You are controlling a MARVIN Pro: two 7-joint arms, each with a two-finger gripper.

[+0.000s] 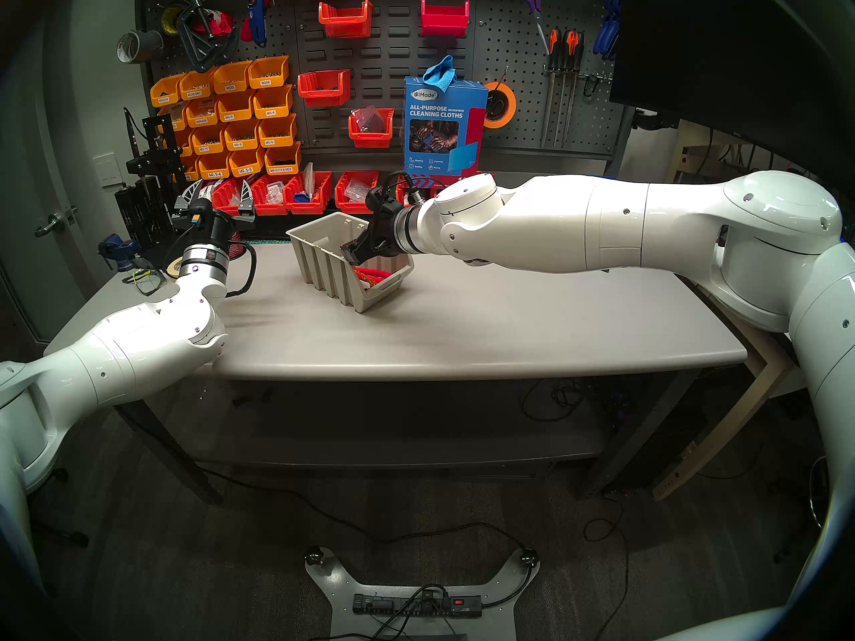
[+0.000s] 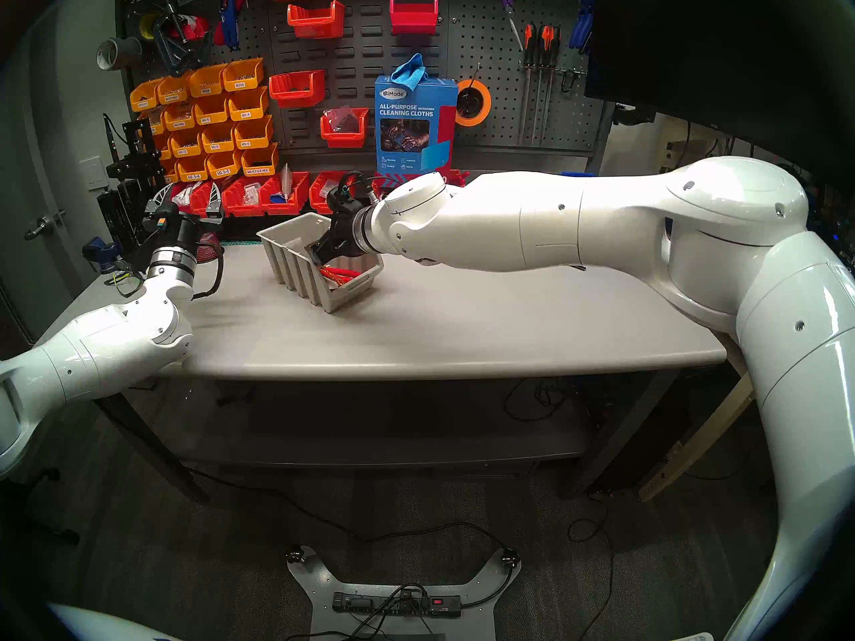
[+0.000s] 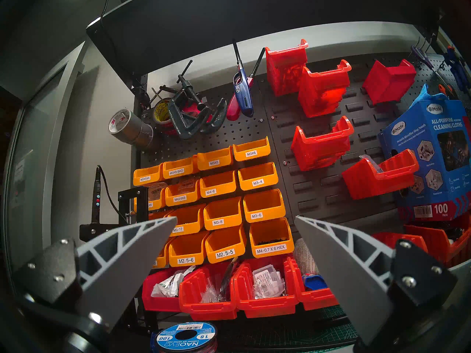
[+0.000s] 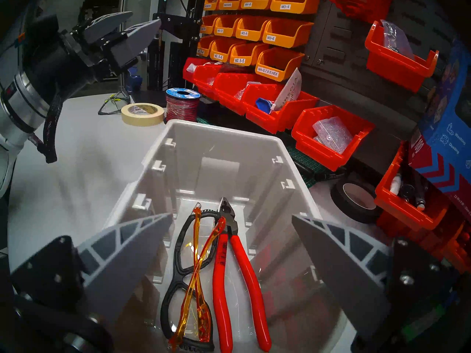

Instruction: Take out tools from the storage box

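Right gripper (image 4: 232,243) wide apart, empty, above pliers (image 4: 235,268) and safety glasses (image 4: 190,281) in storage box (image 4: 224,151); left gripper (image 3: 235,245) likewise spread, empty

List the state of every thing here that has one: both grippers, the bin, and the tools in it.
Left gripper: open, empty, raised above the table.
Right gripper: open, empty, above the bin.
Beige-grey ribbed plastic storage bin: open-topped, upright on the table, holding both tools.
Red-handled pliers with dark metal jaws: closed, lying flat in the bin.
Clear-lens safety glasses with orange arms: folded, lying beside the pliers.
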